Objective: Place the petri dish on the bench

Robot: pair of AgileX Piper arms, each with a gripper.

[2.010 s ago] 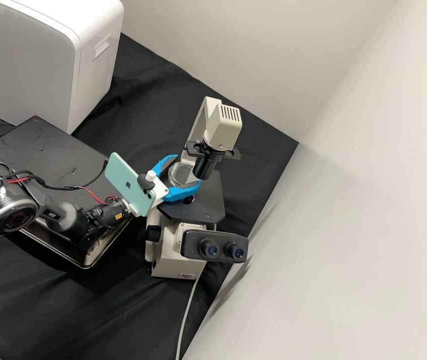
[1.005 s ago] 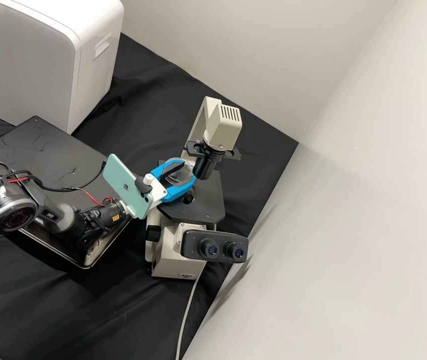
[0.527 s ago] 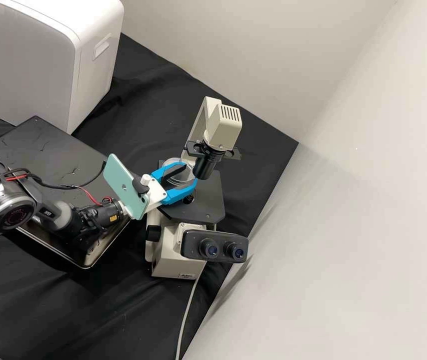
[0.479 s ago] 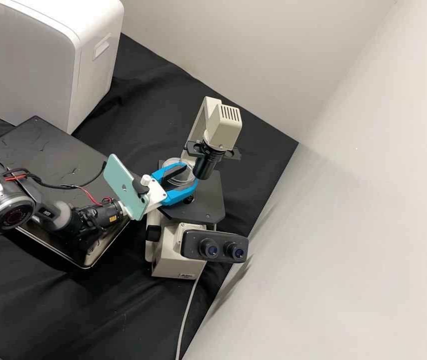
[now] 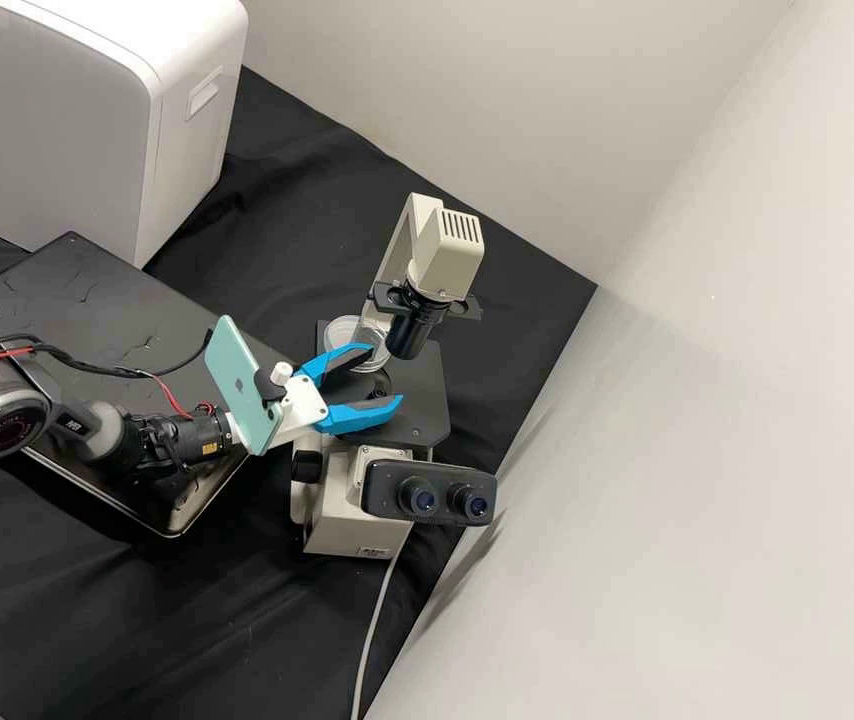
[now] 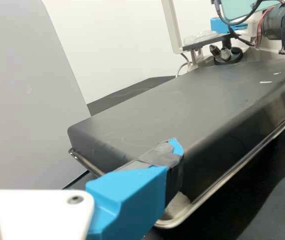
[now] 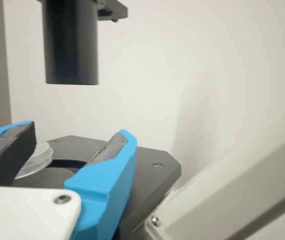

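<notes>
From the high view, the right gripper [image 5: 384, 377] hangs over the near part of the microscope [image 5: 362, 500], above its flat black stage [image 5: 425, 395]. Its two blue fingers are spread wide apart and grip nothing. Open room lies behind it, back along its arm and over the black tray [image 5: 97, 300]. Ahead of its tips the dark condenser barrel [image 5: 409, 332] hangs over the stage, and past the stage's far edge the pale wall [image 5: 747, 400] closes in. The petri dish [image 5: 347, 328] (clear, round, shallow) sits on the stage just outside the farther finger, near its tip. I cannot tell whether that finger grazes the dish's rim.

In the right wrist view, the dish peeks out from behind one grey-padded finger. It lies flat on the matte stage a little ahead of the pads. The smooth barrel hangs above and ahead of the fingertips, with a band of clear air between its flat end and the stage. The stage's corner beside the other finger is cut at an angle.

In the left wrist view, the left gripper [image 6: 80, 150] also has its fingers far apart. One grey pad is just beside the tray's rounded corner, where the dull black top meets a shiny metal rim [image 6: 202, 197].
</notes>
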